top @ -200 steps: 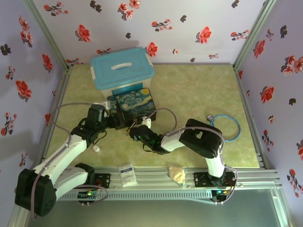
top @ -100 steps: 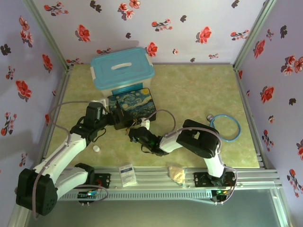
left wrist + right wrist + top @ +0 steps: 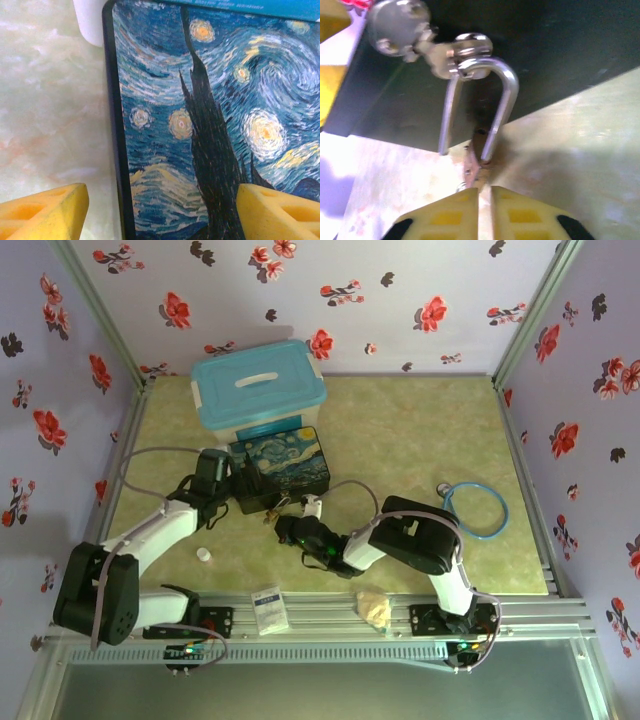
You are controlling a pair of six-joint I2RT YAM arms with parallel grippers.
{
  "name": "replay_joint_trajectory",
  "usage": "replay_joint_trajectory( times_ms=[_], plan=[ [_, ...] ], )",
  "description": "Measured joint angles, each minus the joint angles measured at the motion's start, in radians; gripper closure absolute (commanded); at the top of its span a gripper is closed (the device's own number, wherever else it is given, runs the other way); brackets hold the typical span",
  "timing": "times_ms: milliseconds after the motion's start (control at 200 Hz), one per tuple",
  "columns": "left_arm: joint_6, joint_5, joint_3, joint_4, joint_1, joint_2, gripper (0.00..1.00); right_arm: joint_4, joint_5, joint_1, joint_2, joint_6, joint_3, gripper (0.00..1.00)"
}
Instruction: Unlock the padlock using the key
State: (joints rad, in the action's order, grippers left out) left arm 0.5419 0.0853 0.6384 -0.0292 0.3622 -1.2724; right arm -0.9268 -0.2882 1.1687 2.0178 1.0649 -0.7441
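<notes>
Right gripper point(image 3: 484, 190) is pinched nearly shut, contents unclear, padlock point(image 3: 507, 85) just ahead of its fingertips, left gripper point(image 3: 162, 200) gaping empty over the box point(image 3: 225, 100) edge, so a gentle, straight twist looks wisest.

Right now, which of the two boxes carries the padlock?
The painted dark-blue box, the smaller, nearer one: the padlock's silver shackle hangs through its front clasp. The light-blue-lidded plastic box behind it carries none.

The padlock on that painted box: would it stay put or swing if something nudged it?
Probably swing: the padlock hangs by its thin loop from the clasp on the box, so it looks free to pivot. Its polished metal suggests it is stiff and rather slippery.
</notes>
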Motion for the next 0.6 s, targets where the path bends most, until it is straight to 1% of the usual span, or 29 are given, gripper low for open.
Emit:
replay_joint_trajectory(
  times_ms=[45, 115, 175, 245, 370, 490, 600],
  plan=[
    [0.000, 0.003, 0.000, 0.018, -0.001, -0.002, 0.24, -0.001, -0.008, 0.005, -0.001, -0.003, -0.001, 0.75],
    [-0.003, 0.011, 0.000, 0.042, -0.001, -0.012, 0.24, 0.050, -0.034, 0.018, -0.016, -0.022, -0.017, 0.70],
    [-0.003, 0.013, 0.000, 0.053, -0.001, -0.025, 0.24, 0.134, -0.062, 0.031, -0.029, -0.043, -0.047, 0.69],
    [-0.003, 0.016, 0.000, 0.064, -0.003, -0.037, 0.25, 0.237, -0.099, 0.045, -0.032, -0.056, -0.095, 0.64],
    [-0.003, 0.020, -0.002, 0.079, -0.007, -0.039, 0.24, 0.454, -0.168, 0.071, -0.032, -0.064, -0.203, 0.58],
    [-0.004, 0.020, -0.004, 0.092, -0.008, -0.045, 0.24, 0.582, -0.212, 0.080, -0.021, -0.067, -0.270, 0.59],
    [-0.004, 0.020, -0.005, 0.101, -0.010, -0.057, 0.24, 0.665, -0.241, 0.080, 0.007, -0.069, -0.319, 0.66]
  ],
)
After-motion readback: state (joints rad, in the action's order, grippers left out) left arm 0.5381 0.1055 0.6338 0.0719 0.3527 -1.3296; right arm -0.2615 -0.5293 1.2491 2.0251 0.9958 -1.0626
